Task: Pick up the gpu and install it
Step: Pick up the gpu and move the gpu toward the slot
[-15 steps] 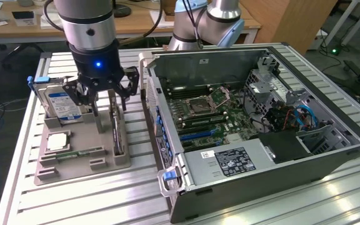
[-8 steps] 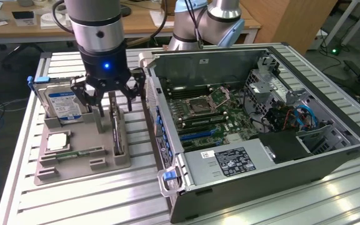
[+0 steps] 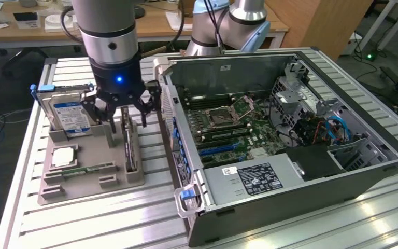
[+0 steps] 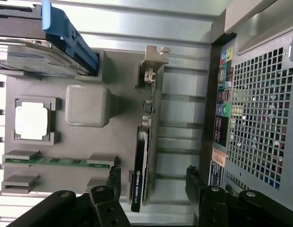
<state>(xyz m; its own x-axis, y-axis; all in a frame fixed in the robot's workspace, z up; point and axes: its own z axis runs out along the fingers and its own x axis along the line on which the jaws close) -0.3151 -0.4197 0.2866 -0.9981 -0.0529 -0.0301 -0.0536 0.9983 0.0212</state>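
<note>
Item: gpu (image 3: 129,148) (image 4: 145,142), a thin dark rectangular card with a grey metal end bracket. It stands on edge in the grey moulded holder (image 3: 88,179) on the slatted aluminium desk (image 3: 102,223), beside the open computer case (image 3: 289,129). Black end effector (image 3: 125,116) (image 4: 153,175): fingers spread, flanking the card, apart from it.

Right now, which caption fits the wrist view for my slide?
Open gripper over the gpu, standing on edge in the grey holder beside the computer case.

Open computer case (image 3: 240,70), blue-labelled hard drive (image 3: 69,115), processor chip (image 3: 62,155), green memory stick (image 3: 81,170), grey tray (image 3: 119,180)
</note>
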